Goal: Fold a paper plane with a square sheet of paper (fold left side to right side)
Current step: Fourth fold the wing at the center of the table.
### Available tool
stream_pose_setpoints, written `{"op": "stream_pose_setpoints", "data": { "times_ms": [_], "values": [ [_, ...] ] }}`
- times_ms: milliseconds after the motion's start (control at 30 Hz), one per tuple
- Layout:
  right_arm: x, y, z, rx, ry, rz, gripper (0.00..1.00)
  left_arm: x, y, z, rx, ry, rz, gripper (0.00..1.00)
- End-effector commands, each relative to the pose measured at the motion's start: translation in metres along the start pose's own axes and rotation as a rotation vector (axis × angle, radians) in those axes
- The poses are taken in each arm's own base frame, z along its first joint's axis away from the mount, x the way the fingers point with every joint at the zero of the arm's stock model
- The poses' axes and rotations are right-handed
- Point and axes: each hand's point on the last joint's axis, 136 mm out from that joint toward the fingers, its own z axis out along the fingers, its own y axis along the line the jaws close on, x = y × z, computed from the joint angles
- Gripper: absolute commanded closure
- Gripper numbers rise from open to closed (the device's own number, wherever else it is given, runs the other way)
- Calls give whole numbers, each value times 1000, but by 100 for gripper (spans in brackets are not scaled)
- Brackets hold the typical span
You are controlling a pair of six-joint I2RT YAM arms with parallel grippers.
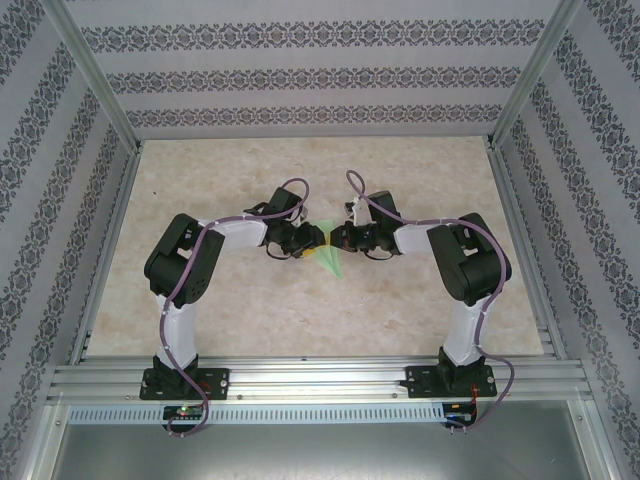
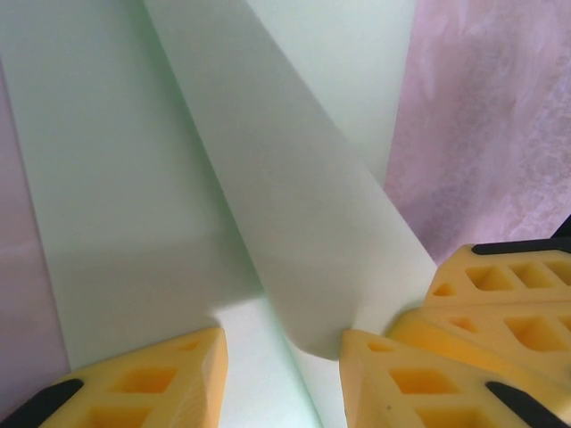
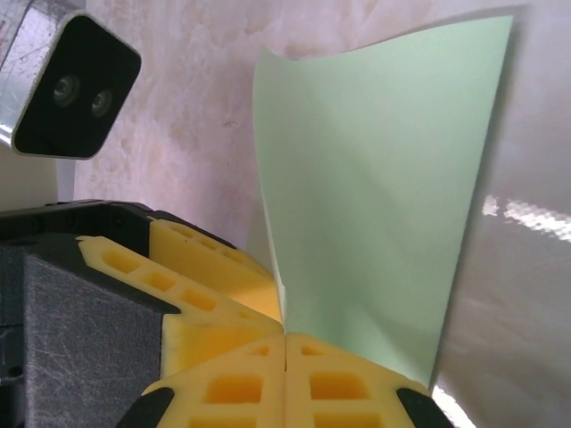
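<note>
Green sheet of paper (image 1: 333,264) lies at centre of the table (image 1: 420,310), right gripper (image 3: 285,352) pinching its edge, left gripper (image 2: 281,343) spread over it; I reckon a sideways pull skews the crease or tears it.

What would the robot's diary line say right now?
left gripper: open, over sheet of paper | right gripper: shut on it

The sheet of paper (image 2: 134,178) overruns the left wrist view's top edge
</note>
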Motion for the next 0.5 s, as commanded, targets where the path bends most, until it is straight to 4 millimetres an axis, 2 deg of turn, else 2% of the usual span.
{"op": "stream_pose_setpoints", "data": {
  "times_ms": [0, 467],
  "values": [
    [-12, -4, -2, 5, -20, -30, 94, 7, 13, 10, -33, 14, -9, 60],
    [-10, -21, -4, 48, -10, -11, 94, 9, 14, 9, -31, 16, -11, 60]
  ]
}}
